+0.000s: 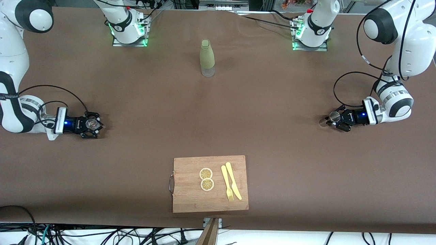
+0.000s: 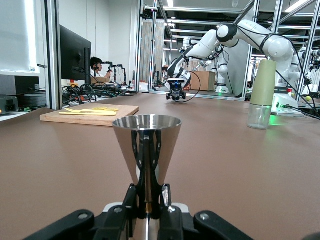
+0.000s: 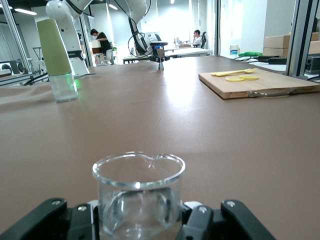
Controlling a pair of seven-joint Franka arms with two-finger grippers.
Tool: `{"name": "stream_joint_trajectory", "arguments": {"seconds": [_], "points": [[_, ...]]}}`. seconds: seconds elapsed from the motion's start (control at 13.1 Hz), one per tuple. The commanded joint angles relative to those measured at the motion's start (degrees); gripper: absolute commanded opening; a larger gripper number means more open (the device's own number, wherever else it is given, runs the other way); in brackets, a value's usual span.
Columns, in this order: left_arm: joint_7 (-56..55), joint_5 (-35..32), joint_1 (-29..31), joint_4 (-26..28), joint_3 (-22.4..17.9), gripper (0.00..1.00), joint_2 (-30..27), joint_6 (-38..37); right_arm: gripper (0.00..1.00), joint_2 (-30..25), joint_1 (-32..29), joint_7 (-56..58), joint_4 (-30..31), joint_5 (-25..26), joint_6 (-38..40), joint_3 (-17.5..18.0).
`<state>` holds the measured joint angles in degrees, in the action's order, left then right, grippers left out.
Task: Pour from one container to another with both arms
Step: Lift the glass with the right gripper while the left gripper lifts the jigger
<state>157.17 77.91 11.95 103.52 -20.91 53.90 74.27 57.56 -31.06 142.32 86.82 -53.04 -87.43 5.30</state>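
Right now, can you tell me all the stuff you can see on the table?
Bottle: one, green with clear base, mid-table, farthest from the front camera.
Cutting board: one, wooden, nearest the front camera.
Lemon slices: two, yellow, on the board.
Fork and knife: one each, yellow, on the board beside the slices.
Metal cup: one, silver, in the left tool, at the left arm's end.
Glass beaker: one, clear, in the right tool, at the right arm's end.

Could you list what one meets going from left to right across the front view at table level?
Right gripper holding a glass beaker → wooden cutting board → lemon slices → yellow fork and knife → left gripper holding a metal cup.
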Motion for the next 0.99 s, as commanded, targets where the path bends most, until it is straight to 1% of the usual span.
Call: {"name": "stream_joint_trajectory", "arguments": {"seconds": [0.0, 0.15, 0.31, 0.38, 0.46, 0.61, 0.69, 0.76, 0.84, 0.92], "points": [[7.5, 0.2, 0.1, 0.0, 0.4, 0.00, 1.1, -0.3, 0.00, 0.0, -0.1, -4.8, -1.3, -0.7, 1.4, 3.6], [7.3, 0.4, 0.1, -0.1, 2.4, 0.00, 0.7, -0.3, 0.00, -0.2, 0.0, -8.5, -1.3, -0.6, 2.6, 7.0], [5.9, 1.3, -0.7, -0.1, 3.1, 0.00, -0.6, 0.3, 0.00, -0.3, 1.8, -9.2, -1.3, -0.6, 2.6, 9.4], [3.6, 1.8, -1.5, -0.1, 4.8, 0.00, -1.3, 0.9, 0.00, -0.4, 2.6, -9.6, -1.4, -0.6, 2.3, 11.4], [1.4, 2.2, -2.4, -0.1, 6.1, 0.00, -2.6, 2.4, 0.00, -0.5, 3.3, -11.6, -1.5, -0.3, 2.0, 13.7], [-2.5, 3.6, -6.4, -0.1, 7.7, 0.00, -4.9, 7.0, 0.00, -0.7, 6.4, -14.3, -1.8, -0.1, 0.9, 17.5], [-3.9, 4.2, -8.5, -0.1, 8.2, 0.00, -5.6, 9.0, 0.00, -0.7, 9.1, -14.6, -3.6, -0.1, 0.9, 18.3], [-5.7, 4.9, -10.3, 0.0, 10.1, 0.00, -6.3, 11.3, 0.00, -0.7, 12.3, -14.6, -4.6, -0.5, 0.3, 18.3], [-7.1, 6.7, -11.2, 0.0, 12.4, 0.00, -6.4, 13.4, 0.00, -0.8, 14.1, -14.6, -4.7, -0.7, -1.3, 18.9], [-7.7, 8.6, -12.6, -0.1, 14.9, 0.00, -6.4, 15.8, 0.00, -1.0, 15.0, -14.8, -4.6, -1.6, -3.6, 20.2]]}}
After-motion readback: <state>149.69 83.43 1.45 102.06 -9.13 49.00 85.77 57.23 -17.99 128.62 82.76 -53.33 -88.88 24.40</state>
